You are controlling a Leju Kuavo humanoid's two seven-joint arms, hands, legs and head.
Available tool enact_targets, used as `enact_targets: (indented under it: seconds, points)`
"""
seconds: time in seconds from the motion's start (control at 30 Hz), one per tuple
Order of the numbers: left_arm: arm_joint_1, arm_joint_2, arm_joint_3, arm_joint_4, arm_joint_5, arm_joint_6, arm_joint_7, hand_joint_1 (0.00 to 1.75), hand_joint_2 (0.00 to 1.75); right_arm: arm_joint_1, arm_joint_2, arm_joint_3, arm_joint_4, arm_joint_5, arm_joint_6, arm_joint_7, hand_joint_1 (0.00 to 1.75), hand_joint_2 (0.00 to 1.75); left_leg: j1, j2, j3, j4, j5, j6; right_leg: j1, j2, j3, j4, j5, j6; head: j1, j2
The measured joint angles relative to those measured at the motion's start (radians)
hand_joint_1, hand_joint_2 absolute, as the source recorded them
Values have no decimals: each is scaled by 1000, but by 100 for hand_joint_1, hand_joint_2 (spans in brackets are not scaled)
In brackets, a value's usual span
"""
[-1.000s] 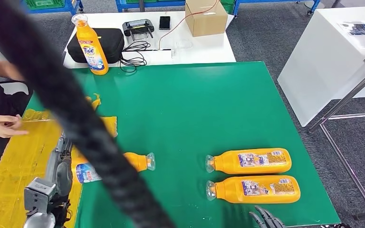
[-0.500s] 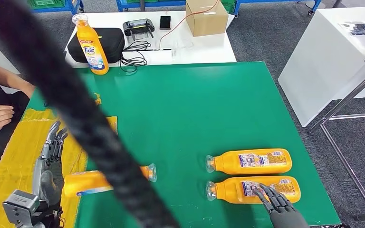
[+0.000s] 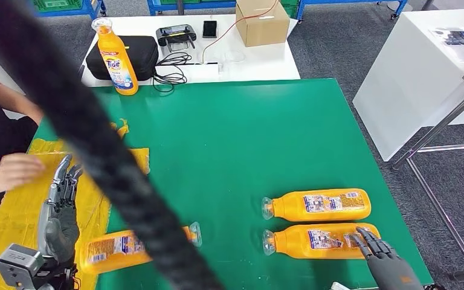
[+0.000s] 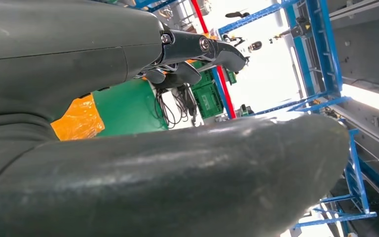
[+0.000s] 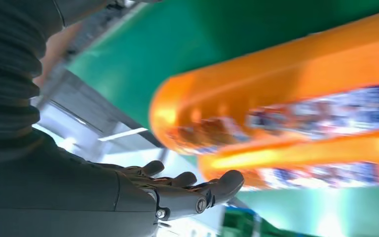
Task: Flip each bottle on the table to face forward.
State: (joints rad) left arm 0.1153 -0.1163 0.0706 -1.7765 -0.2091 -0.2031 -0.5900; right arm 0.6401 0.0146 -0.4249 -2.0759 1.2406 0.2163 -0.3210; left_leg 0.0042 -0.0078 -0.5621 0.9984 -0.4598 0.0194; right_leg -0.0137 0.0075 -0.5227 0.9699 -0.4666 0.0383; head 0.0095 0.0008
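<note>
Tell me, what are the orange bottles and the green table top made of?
The orange bottles look like smooth, glossy plastic: light shines off them, they have clear caps and printed labels. The green table top looks like a flat, matte sheet, maybe felt or rubber; the pictures can't settle which.

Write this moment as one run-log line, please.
left hand: open, beside left bottle | right hand: open, at nearest right bottle | upright Tide bottle: untouched

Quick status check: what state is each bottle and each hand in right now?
Standing bottle: upright, front label showing.
Left bottle: lying down, back label up.
Upper right bottle: lying down, back label up.
Lower right bottle: lying down, back label up.
Left hand: open, empty.
Right hand: open, at lower right bottle's base.
</note>
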Motion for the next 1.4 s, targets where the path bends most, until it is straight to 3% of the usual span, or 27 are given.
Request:
enact_targets:
  seconds: [0.1, 0.23, 0.7, 1.13, 1.4]
  points:
    - [-2, 0, 1, 0, 4, -3, -1, 0, 0, -19, 68, -83, 2, 39, 26, -40, 0, 175, 0, 0, 0, 0, 0, 0, 0, 0, 1, 0, 0, 0, 0, 0]
    - [-6, 0, 1, 0, 5, -4, -1, 0, 0, -34, 122, -150, 4, 53, 34, -56, 0, 175, 0, 0, 0, 0, 0, 0, 0, 0, 2, 0, 0, 0, 0, 0]
    - [-11, 0, 1, 0, 19, -20, -1, 0, 0, -181, 183, -297, 62, 156, 2, -157, 0, 175, 0, 2, 0, 0, 0, 0, 0, 1, 2, 0, 0, 0, 0, 0]
    - [-11, 0, 1, 0, 24, -26, 2, 0, 0, -230, 193, -316, 98, 164, -4, -160, 0, 175, 0, 2, -1, 0, 0, 0, 0, 0, 2, 0, 0, 0, 0, 0]
    - [-14, 0, 2, 1, 31, -41, 8, 0, 0, -239, 114, -195, 159, 109, -55, 14, 0, 175, 0, 2, -1, 0, 0, 0, 0, 0, 2, 0, 0, 0, 0, 0]
